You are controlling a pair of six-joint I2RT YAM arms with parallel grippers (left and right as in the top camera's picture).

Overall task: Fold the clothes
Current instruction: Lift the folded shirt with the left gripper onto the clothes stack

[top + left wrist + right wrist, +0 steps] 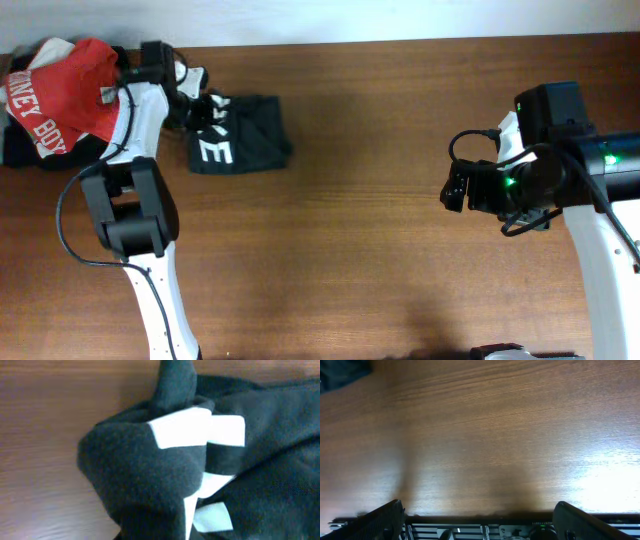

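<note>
The black shirt [250,135] lies folded near the desk's [360,270] far-left corner. The left gripper [205,108] holds its edge. The right gripper [452,188] hangs apart-fingered by the right edge. Best to carry the shirt left onto the pile with the left gripper.

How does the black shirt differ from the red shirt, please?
The black shirt is dark with big white block letters; the red shirt is bright red with smaller white lettering. The black shirt lies nearer the middle of the table; the red shirt sits at its far left corner. The left gripper is at the black shirt's edge, not at the red shirt. The black shirt is folded compactly; the red one looks rumpled.
</note>
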